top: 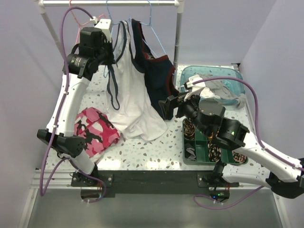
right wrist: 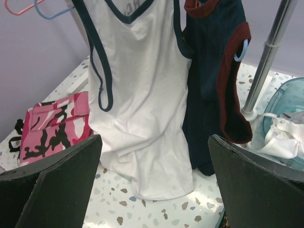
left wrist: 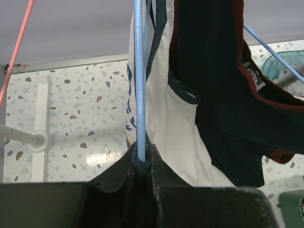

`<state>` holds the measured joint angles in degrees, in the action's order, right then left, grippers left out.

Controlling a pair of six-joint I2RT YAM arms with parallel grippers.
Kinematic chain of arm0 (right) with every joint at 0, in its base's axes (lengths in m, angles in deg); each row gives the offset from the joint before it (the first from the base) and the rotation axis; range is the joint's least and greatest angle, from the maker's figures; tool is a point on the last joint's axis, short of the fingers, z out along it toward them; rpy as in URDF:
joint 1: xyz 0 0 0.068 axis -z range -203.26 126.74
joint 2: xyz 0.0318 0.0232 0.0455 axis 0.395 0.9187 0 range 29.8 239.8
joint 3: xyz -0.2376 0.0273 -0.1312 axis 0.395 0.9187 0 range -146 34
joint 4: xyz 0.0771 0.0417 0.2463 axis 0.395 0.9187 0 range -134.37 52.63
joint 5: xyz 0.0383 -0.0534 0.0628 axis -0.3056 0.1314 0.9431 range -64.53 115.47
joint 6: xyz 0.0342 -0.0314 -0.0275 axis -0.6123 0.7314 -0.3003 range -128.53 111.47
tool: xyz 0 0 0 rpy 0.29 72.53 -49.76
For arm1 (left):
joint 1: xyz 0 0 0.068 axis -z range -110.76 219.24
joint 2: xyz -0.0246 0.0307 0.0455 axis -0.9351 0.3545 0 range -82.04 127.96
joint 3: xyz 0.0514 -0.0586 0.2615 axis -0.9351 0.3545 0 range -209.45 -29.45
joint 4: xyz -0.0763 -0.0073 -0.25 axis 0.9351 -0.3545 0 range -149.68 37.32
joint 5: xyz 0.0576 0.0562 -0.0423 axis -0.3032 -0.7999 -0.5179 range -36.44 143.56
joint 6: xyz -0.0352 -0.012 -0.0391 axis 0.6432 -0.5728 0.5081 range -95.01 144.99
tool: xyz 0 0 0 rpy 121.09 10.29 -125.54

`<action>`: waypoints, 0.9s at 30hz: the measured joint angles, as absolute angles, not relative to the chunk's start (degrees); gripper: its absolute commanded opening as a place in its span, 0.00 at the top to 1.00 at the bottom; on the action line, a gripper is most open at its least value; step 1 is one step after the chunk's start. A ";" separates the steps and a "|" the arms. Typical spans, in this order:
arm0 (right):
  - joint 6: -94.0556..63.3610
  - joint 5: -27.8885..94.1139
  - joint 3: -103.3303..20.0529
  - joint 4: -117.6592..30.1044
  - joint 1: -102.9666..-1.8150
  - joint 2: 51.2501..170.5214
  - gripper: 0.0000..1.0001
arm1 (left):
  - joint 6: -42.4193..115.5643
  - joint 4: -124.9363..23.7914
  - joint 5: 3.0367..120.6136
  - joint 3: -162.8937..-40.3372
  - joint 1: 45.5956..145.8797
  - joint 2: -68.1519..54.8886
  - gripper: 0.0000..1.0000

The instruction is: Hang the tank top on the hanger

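A: White jersey first. The tank top [top: 128, 95] hangs below the rail [top: 109, 3] at the back, and its hem lies spread on the speckled surface [top: 156, 147].

B: And the blue hanger [left wrist: 139, 71]?

A: Up at the tank top's left shoulder. One thin wire of it runs straight down into the left hand [left wrist: 141, 161], which is pinched narrow on that wire. A bit of navy trim is caught in the same grip.

B: Is a strap over the wire?

A: I cannot tell; the cloth hides that part. One navy-edged strap loop dangles loose on the left.

B: What about the right hand [right wrist: 154, 142]?

A: Its jaws are wide and hold nothing. It is raised, facing the front of the tank top and apart from it.

B: Anything next to it?

A: A dark top [top: 154, 76] with red trim hangs against its right edge. A pink camouflage garment [top: 97, 130] lies on the surface just beside the hem.
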<state>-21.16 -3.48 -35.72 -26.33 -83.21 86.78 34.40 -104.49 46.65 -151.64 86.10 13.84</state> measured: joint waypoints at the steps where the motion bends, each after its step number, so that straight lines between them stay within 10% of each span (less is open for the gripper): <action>1: -21.20 -3.46 -35.70 -26.35 -83.21 86.78 0.02 | 34.36 -104.44 46.80 -150.94 86.10 13.84 1.00; 8: -21.40 -3.43 -34.95 -26.33 -83.21 86.75 0.02 | 34.31 -102.54 47.39 -149.28 86.06 13.60 1.00; 27: -21.61 -3.39 -34.65 -26.37 -83.21 86.75 0.01 | 33.07 -98.28 49.18 -148.56 85.79 6.47 0.33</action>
<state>-21.61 -3.39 -34.65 -26.37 -83.21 86.75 33.07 -98.28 49.18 -148.56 85.79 6.47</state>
